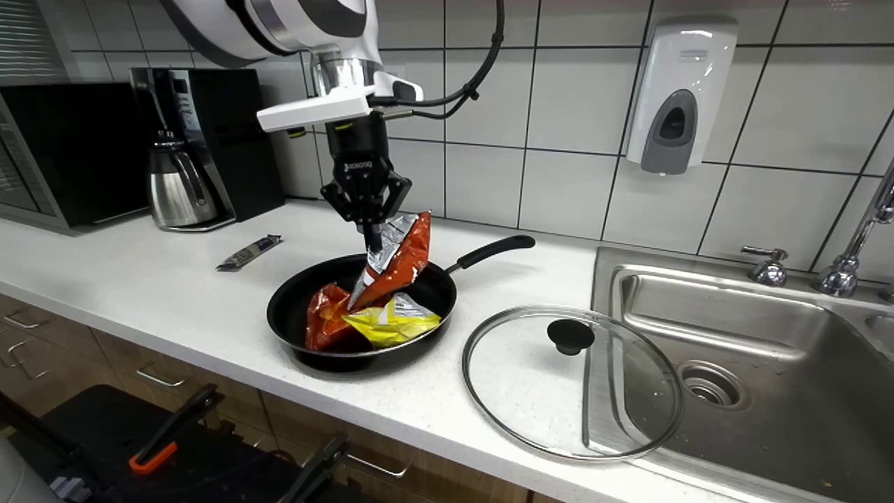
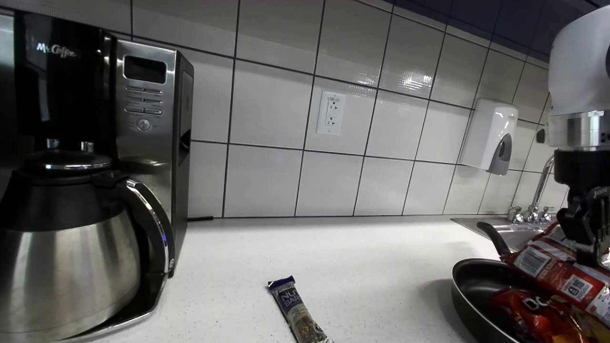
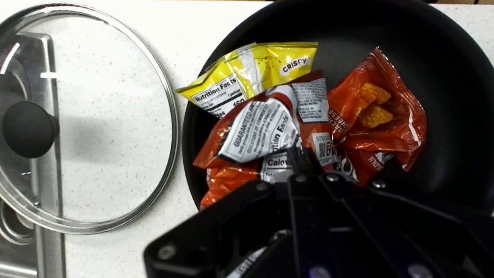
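Note:
My gripper [image 1: 374, 239] points down over a black frying pan [image 1: 288, 307], its fingers pressed together on a red chip bag [image 1: 407, 260]. The held bag stands tilted, its lower end down among the other bags in the pan. In the wrist view the fingertips [image 3: 295, 158] pinch its folded back, where the printed label [image 3: 258, 135] shows. Beside it in the pan lie a yellow bag [image 3: 278, 65] and another red bag [image 3: 401, 116] with chips pictured on it. An exterior view cuts off part of the gripper [image 2: 591, 252] at the right edge.
A glass lid with a black knob [image 1: 570, 336] lies partly over the edge of the steel sink [image 1: 782, 447]. The pan's handle [image 1: 496, 250] points toward the tiled wall. A nut bar [image 2: 300, 309] and a coffee maker [image 2: 147, 105] with its carafe [image 2: 71, 267] are also on the counter.

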Controlling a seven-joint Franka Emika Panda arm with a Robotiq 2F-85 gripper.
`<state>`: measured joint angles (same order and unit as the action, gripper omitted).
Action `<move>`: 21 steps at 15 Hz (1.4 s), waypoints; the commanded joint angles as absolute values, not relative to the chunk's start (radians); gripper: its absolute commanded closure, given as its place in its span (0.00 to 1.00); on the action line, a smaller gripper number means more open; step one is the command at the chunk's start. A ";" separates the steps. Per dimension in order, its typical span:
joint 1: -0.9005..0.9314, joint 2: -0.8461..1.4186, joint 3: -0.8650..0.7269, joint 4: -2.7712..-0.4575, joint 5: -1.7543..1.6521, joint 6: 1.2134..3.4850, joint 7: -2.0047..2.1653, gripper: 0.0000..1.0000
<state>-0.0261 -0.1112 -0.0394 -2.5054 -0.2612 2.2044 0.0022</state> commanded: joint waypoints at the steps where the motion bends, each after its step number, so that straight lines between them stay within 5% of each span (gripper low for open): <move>1: -0.030 -0.068 -0.029 -2.511 -0.261 2.245 0.050 1.00; 21: -0.010 0.045 -0.033 -2.510 -0.085 2.396 0.056 1.00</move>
<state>0.0051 0.0305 -0.0300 -2.5090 -0.1230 2.3550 0.0275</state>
